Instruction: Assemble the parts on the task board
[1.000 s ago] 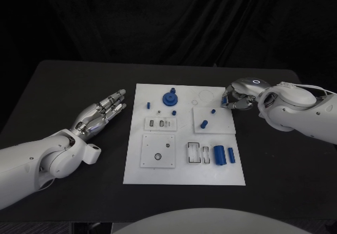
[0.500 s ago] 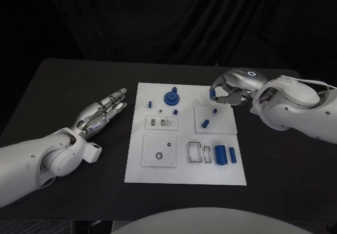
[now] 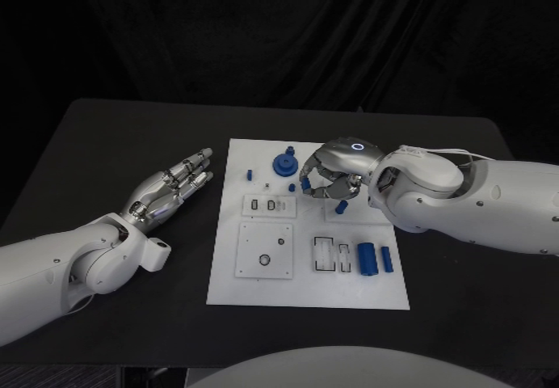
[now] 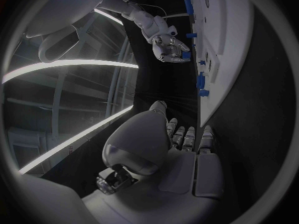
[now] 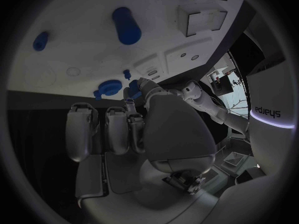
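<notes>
The white task board (image 3: 227, 242) lies mid-table. My right hand (image 3: 334, 174) hovers over its upper middle, pinching a small blue part (image 3: 306, 184) at its fingertips; the same part (image 4: 185, 57) shows under that hand (image 4: 167, 44) in the left wrist view, and it (image 5: 132, 91) sits between thumb and finger in the right wrist view. Just left of the hand stands a blue round part with a peg (image 3: 283, 164). My left hand (image 3: 174, 182) is held open above the table with fingers close together, left of the board, holding nothing.
On the board are a small blue peg (image 3: 247, 172), a blue peg (image 3: 340, 207) under my right forearm's edge, two blue cylinders (image 3: 363, 257) at lower right, and white blocks with slots (image 3: 329, 253). The black table (image 3: 105, 137) surrounds the board.
My right hand has moved left from the board's right edge to over its upper middle, carrying the small blue part. The left hand has stayed still.
</notes>
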